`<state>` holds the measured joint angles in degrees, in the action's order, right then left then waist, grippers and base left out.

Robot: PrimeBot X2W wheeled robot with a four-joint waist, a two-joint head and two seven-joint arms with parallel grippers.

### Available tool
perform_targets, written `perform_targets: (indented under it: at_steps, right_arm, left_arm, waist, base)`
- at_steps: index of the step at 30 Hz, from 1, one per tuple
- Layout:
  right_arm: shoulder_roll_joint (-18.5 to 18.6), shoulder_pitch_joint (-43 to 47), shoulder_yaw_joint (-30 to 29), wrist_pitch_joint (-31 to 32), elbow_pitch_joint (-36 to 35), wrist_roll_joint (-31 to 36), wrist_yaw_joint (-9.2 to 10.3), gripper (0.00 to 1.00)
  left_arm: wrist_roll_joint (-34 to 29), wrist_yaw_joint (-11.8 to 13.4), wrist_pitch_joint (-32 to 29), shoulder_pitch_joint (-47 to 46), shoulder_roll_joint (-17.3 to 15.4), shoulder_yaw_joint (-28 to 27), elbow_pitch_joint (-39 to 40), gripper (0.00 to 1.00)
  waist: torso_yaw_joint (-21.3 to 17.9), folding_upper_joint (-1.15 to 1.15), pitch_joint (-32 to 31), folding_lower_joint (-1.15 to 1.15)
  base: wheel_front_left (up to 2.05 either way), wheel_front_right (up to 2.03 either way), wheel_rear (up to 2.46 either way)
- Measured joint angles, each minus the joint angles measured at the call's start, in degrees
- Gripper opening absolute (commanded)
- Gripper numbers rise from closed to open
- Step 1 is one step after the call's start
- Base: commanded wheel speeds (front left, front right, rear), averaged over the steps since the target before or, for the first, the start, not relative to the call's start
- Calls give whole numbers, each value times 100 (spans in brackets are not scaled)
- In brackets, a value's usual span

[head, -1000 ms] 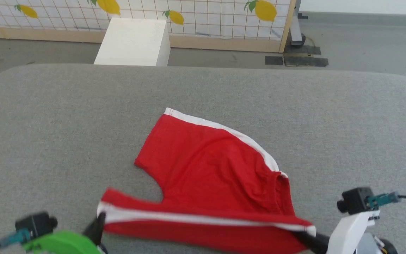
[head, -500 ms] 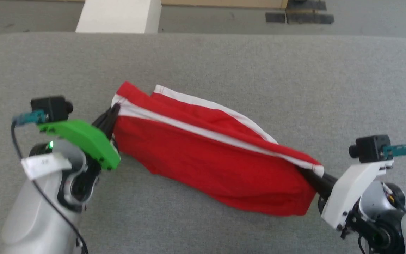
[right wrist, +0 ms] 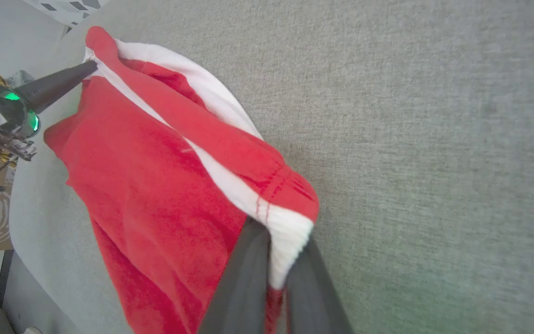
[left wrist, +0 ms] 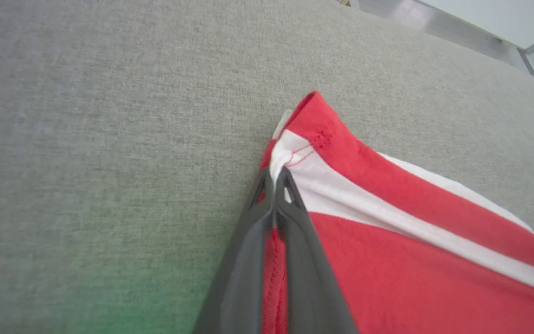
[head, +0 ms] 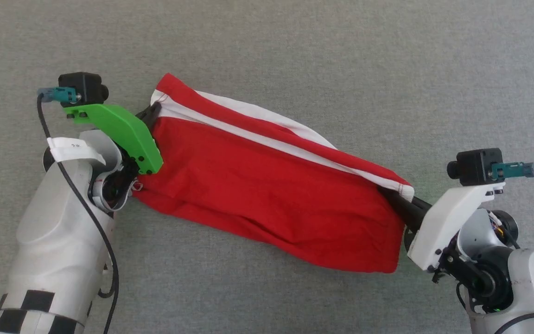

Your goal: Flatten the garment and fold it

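Two garment [head: 267, 185] corners pinched: left claw [left wrist: 276, 175], right claw [head: 393, 199]; right tips cloth-covered.

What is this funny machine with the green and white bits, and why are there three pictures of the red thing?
It is a robot with two arms. One picture comes from a camera on its head, looking down at a grey padded surface. The red thing is a pair of shorts with a white stripe. Each arm ends in two long dark fingers that pinch like tweezers. The left fingers are shut on one end of the shorts. The right fingers are shut on the other end, so the shorts are stretched between them. The other two pictures come from little cameras on the robot's wrists. Each looks along its own fingers, so you see the pinched cloth up close.
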<state>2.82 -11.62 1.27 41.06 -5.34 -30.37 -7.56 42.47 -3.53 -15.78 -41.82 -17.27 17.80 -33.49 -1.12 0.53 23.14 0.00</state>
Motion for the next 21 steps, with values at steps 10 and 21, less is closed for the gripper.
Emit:
perform_targets:
  at_steps: [10, 21]
  right_arm:
    - [5, 45, -10, -387, 21, -143, 0, 100]
    - [10, 1262, -175, -1233, -544, 609, 0, 100]
  left_arm:
    - [111, -174, 552, -227, 143, -99, -549, 100]
    - [-400, 67, 2606, 1078, -394, -400, 488, 100]
  waist:
    - [-101, 0, 1, 0]
    - [31, 0, -779, 0]
  base:
    - [0, 0, 0]
    - [0, 0, 0]
